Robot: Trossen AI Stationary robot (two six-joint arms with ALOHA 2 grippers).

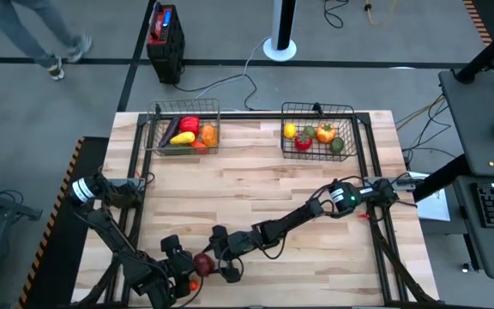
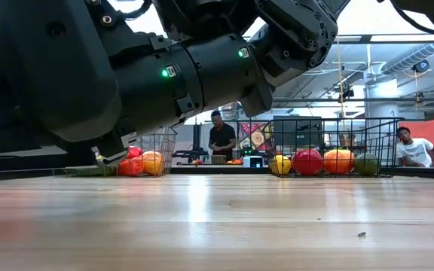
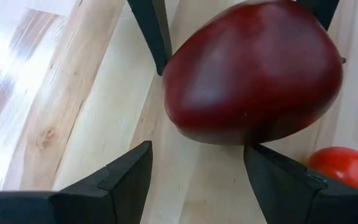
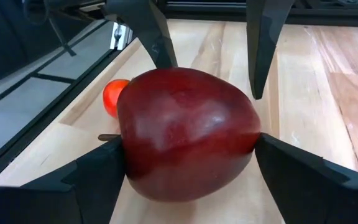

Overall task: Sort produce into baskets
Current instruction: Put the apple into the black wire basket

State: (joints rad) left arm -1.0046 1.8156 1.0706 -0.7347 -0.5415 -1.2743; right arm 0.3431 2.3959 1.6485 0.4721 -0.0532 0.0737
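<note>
A dark red apple (image 1: 204, 262) is held up over the table's near edge, left of the middle, between my two grippers. My right gripper (image 4: 188, 165) reaches in from the right and is shut on the apple (image 4: 185, 137). My left gripper (image 3: 197, 168) is open and faces the apple (image 3: 253, 68) from the other side, its tips just short of it. A small red-orange piece (image 1: 194, 283) lies on the wood beside the apple; it also shows in the left wrist view (image 3: 344, 167). The two wire baskets (image 1: 184, 129) (image 1: 318, 133) stand at the far edge, each holding several produce pieces. My right gripper pinches the apple's two opposite sides (image 4: 244, 143) between its two fingers. The fingers come in low and nearly level from the table's right. The apple's stem (image 4: 107, 137) points sideways. Its underside is clear of the table top; it is lifted. My left gripper: I cannot tell whether its fingertips (image 3: 260, 162) touch the apple.
The left basket holds red, orange and purple pieces (image 1: 189, 130); the right one holds yellow, red, orange and green pieces (image 1: 314, 136). Bare wood lies between the baskets and the grippers. A dark frame rail (image 1: 135, 172) runs along the table's sides. People show in the room behind (image 2: 222, 135).
</note>
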